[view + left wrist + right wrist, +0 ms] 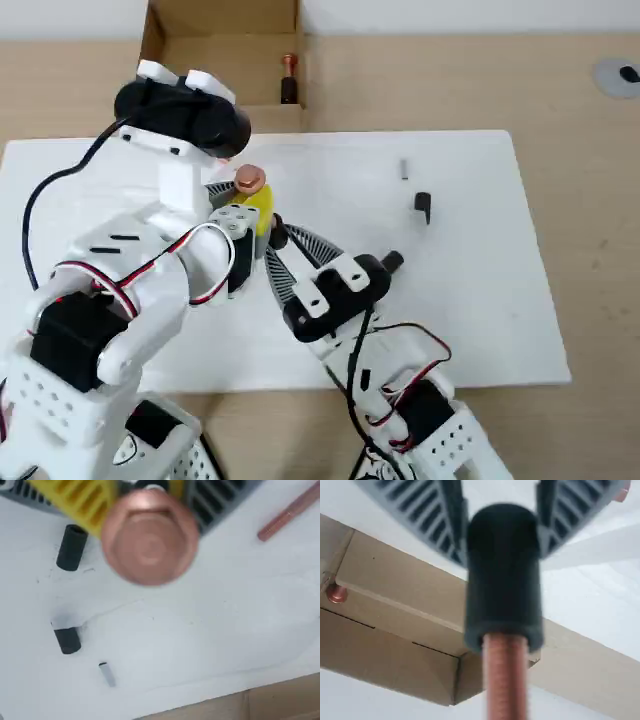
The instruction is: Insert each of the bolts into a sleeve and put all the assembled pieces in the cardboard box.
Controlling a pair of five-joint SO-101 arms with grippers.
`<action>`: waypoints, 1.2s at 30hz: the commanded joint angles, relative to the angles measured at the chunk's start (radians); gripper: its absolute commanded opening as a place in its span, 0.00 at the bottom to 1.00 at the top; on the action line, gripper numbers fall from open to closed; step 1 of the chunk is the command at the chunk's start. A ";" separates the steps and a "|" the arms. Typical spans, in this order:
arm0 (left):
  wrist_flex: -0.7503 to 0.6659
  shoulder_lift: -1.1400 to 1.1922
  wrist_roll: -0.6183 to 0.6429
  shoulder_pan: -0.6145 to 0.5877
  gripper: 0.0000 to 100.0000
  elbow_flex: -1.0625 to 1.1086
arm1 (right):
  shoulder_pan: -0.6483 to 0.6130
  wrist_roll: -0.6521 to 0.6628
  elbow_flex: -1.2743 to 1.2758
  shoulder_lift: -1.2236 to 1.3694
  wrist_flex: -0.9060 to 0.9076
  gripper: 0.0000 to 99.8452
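One bolt [150, 537] inside one sleeve [503, 575]

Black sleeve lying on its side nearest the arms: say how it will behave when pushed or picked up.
This black sleeve is a round tube on its side on the smooth white mat, so a sideways push would probably roll it. It looks small and rigid: likely light, unlikely to squash when gripped.

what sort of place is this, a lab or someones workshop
Probably a robotics lab bench: two white robot arms with exposed wiring stand at a pale wooden table, over a white sheet, beside a small brown cardboard box.
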 commanded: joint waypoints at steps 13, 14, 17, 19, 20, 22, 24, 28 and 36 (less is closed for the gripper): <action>0.021 -0.012 0.032 0.060 0.01 0.029 | -0.005 0.006 0.001 -0.031 -0.003 0.01; 0.020 -0.012 0.032 0.069 0.01 0.049 | -0.005 0.006 0.001 -0.031 -0.003 0.01; 0.014 -0.012 0.032 0.068 0.01 0.064 | -0.005 0.006 0.001 -0.031 -0.003 0.01; -0.008 -0.012 0.037 0.063 0.02 0.064 | -0.004 0.006 0.001 -0.031 -0.003 0.01; -0.018 -0.013 0.044 0.041 0.03 0.064 | -0.004 0.006 0.001 -0.031 -0.003 0.01; -0.046 -0.027 0.129 -0.023 0.07 0.064 | -0.004 0.006 0.001 -0.031 -0.003 0.01; -0.072 -0.053 0.227 -0.084 0.11 0.072 | -0.004 0.006 0.001 -0.031 -0.003 0.01; -0.077 -0.104 0.279 -0.126 0.23 0.074 | -0.004 0.006 0.001 -0.030 -0.003 0.01; -0.074 -0.168 0.091 -0.126 0.34 0.115 | 0.001 0.008 0.001 -0.024 -0.003 0.01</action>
